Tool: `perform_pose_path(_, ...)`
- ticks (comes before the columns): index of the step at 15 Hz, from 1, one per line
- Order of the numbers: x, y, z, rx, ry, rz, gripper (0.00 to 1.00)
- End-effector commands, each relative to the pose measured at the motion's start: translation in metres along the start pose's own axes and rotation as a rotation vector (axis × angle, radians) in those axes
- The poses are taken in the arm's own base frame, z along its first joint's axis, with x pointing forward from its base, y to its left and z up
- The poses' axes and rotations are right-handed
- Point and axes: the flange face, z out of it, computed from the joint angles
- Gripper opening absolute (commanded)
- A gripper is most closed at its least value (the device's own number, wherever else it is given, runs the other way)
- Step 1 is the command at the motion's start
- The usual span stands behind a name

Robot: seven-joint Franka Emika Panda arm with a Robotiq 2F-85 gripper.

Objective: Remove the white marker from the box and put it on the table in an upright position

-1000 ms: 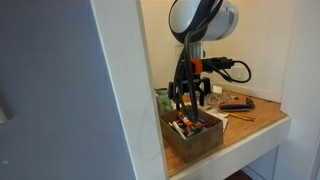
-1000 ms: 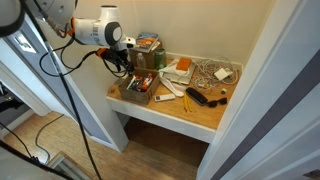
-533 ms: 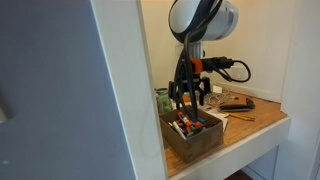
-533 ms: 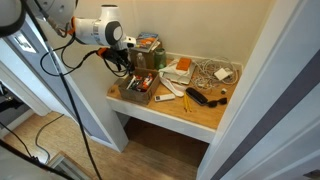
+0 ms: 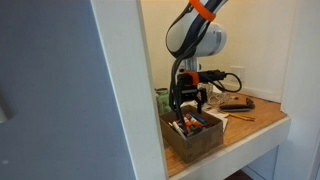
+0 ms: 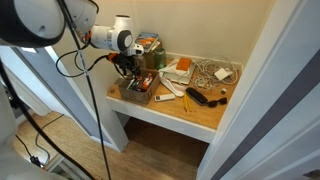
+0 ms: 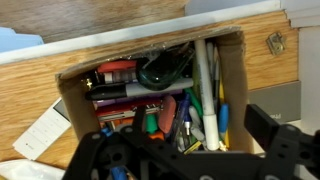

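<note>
**Gripper spread over the box, white marker lying inside**

From my seat I see the gripper point(image 5: 189, 101) hanging just above the open top of the box point(image 5: 198, 138), which stands near the front edge of the table point(image 5: 262, 118). An exterior view from higher up shows the same: the gripper point(image 6: 133, 70) over the box point(image 6: 137, 92) at one end of the table point(image 6: 195, 118).

In the wrist view the gripper point(image 7: 190, 162) is spread wide, with one dark finger at each lower corner of the picture and nothing between them. Below it the box point(image 7: 70, 95) is crowded with pens. The white marker point(image 7: 208, 100) lies lengthwise in the right part, close to the right wall and touching its neighbours. A red marker point(image 7: 116, 70) lies at the far left, a black marker lies beside it, and a green marker point(image 7: 150, 122) sits nearer the middle. A white remote control point(image 7: 40, 135) rests on the table point(image 7: 25, 88) just outside the box.
</note>
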Motion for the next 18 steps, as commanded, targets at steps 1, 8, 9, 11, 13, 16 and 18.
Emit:
perform_pose_path(1, 0.028, -0.011, 0.012, 0.034, -0.075, 0.012, 1.00)
perform_pose_path(8, 0.052, -0.022, 0.032, 0.043, -0.165, 0.042, 1.00)
perform_pose_path(9, 0.054, -0.023, 0.035, 0.045, -0.169, 0.042, 1.00)
perform_pose_path(11, 0.060, -0.025, 0.041, 0.042, -0.172, 0.040, 0.83)
perform_pose_path(13, 0.065, -0.027, 0.046, 0.038, -0.164, 0.036, 0.67)
perform_pose_path(16, 0.071, -0.030, 0.053, 0.035, -0.161, 0.030, 0.44)
perform_pose_path(18, 0.074, -0.032, 0.057, 0.036, -0.158, 0.027, 0.36)
